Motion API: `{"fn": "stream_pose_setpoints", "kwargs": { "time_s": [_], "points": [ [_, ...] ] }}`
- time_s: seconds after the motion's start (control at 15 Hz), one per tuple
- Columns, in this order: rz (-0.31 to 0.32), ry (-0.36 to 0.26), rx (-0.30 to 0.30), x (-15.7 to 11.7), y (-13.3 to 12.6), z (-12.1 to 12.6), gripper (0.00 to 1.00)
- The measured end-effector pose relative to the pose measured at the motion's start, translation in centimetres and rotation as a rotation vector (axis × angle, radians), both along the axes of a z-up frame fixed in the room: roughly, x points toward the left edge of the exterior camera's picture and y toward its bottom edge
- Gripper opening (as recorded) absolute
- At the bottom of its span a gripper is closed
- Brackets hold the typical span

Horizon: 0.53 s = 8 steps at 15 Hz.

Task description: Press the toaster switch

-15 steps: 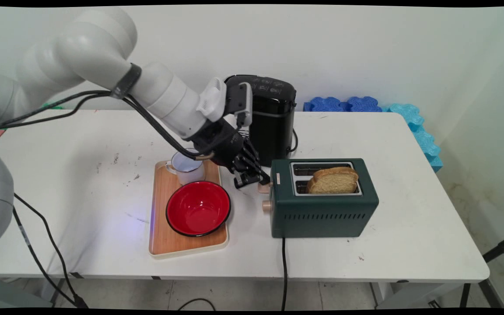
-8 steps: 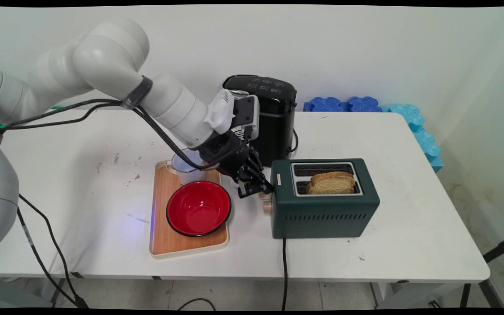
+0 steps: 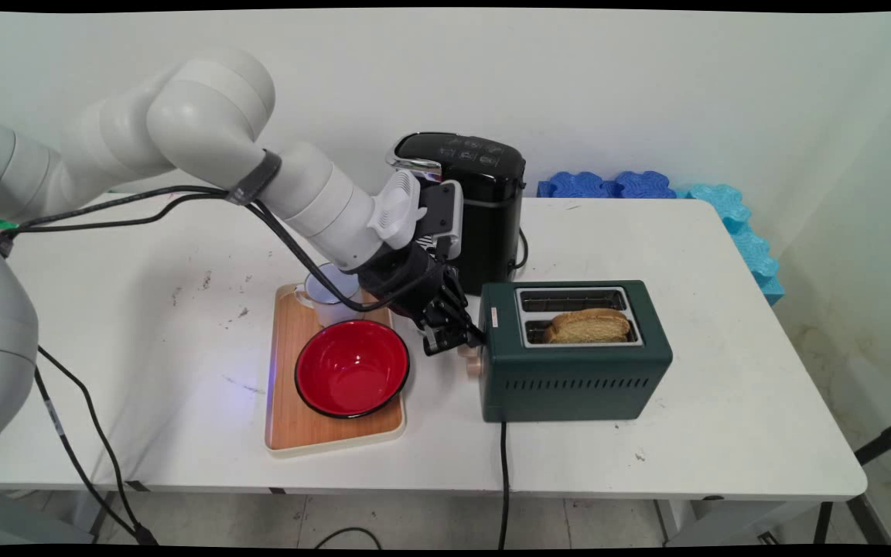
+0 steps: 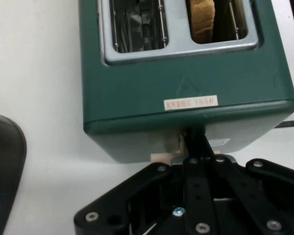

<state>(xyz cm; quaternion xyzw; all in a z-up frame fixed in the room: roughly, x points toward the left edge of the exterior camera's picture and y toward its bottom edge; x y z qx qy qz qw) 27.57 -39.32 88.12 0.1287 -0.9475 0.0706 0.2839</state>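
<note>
1. The gripper (image 3: 457,338) is pressed against the left end of the green toaster (image 3: 574,371), high on that end face and beside the slider slot.
2. In the hand view its fingers (image 4: 198,142) stand together, their tips on the beige lever (image 4: 165,156) that juts from the toaster's (image 4: 186,93) end wall. They do not pinch the lever but only bear on it.
3. A round beige knob (image 3: 473,366) sits on the same end, just below the gripper.
4. One slice of toast (image 3: 587,326) sits low in the toaster's nearer slot, with only its top crust above the rim. The far slot holds only its wire guides.
5. A small red-and-white label (image 4: 191,103) is stuck on the toaster's top edge, above the lever.
6. Left of the toaster lies a wooden tray (image 3: 285,402) carrying a red bowl (image 3: 351,368) and, behind it, a white mug (image 3: 327,298) partly covered by the arm.
7. A black coffee machine (image 3: 476,209) stands behind the gripper, close to the toaster's back corner.
8. The toaster's black cord (image 3: 504,480) runs off the table's (image 3: 724,418) near edge.
9. Blue foam blocks (image 3: 646,186) lie along the wall at the far right.
</note>
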Motion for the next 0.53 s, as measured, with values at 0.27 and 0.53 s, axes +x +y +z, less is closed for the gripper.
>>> {"fn": "stream_pose_setpoints", "kwargs": {
  "time_s": [0.27,0.53],
  "points": [
    [-0.004,-0.005,-0.005,-0.02,-0.07,-0.46,0.0],
    [-0.008,-0.008,-0.009,0.03,-0.08,-0.8,0.0]
  ]
}}
